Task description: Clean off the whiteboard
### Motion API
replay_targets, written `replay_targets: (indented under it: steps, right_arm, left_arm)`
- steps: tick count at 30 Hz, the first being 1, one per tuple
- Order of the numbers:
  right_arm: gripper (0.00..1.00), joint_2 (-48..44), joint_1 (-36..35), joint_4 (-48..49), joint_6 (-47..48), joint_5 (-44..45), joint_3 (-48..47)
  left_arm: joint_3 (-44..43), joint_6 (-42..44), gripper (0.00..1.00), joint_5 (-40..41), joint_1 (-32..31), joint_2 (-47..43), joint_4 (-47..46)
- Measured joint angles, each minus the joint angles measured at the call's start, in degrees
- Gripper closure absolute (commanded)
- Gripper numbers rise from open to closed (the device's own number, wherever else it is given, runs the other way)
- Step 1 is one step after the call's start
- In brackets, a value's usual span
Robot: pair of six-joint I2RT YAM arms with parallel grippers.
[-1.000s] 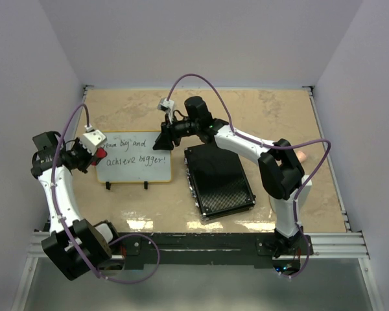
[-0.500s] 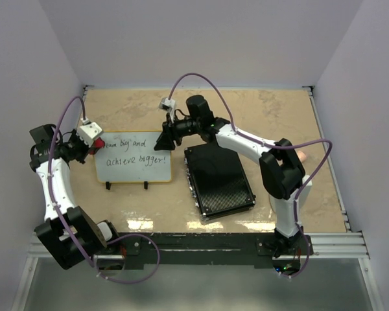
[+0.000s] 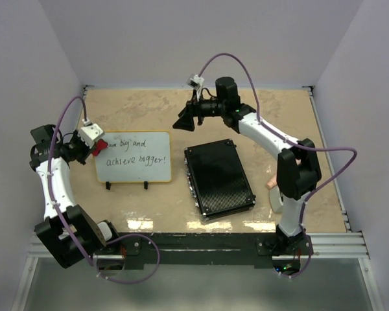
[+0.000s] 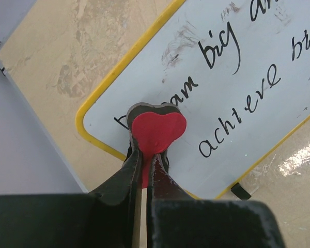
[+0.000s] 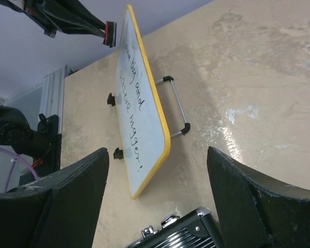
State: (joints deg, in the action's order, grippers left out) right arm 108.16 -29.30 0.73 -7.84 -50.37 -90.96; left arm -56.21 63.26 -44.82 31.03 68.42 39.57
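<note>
Left gripper (image 4: pixel 143 157) pinches the red eraser (image 4: pixel 157 129) at the left end of the board (image 3: pixel 135 167), which stands propped left of the case (image 3: pixel 219 178), probably to wipe right across the words; right gripper (image 3: pixel 184 120) hangs wide open, empty, further back.

whiteboard (image 3: pixel 133 157) left of case (image 3: pixel 219 179), on table (image 3: pixel 136 107)
</note>
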Motion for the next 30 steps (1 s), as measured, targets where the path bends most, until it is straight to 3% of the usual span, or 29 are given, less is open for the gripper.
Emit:
replay_targets:
  steps: [10,24,30]
  right_arm:
    - [0.28,12.07,-2.6,0.22,-3.04,-1.97,-1.68]
    - [0.3,12.39,-5.27,4.59,-6.78,-4.92,-1.62]
    - [0.43,12.39,-5.14,4.96,-6.93,-4.92,-1.62]
  left_arm:
    - [0.0,-0.98,1.0,0.11,-1.27,0.7,-1.11]
    - [1.03,-0.74,1.0,1.05,-2.23,0.68,-2.1]
    - [0.46,0.9,1.0,0.92,-2.25,1.11,3.61]
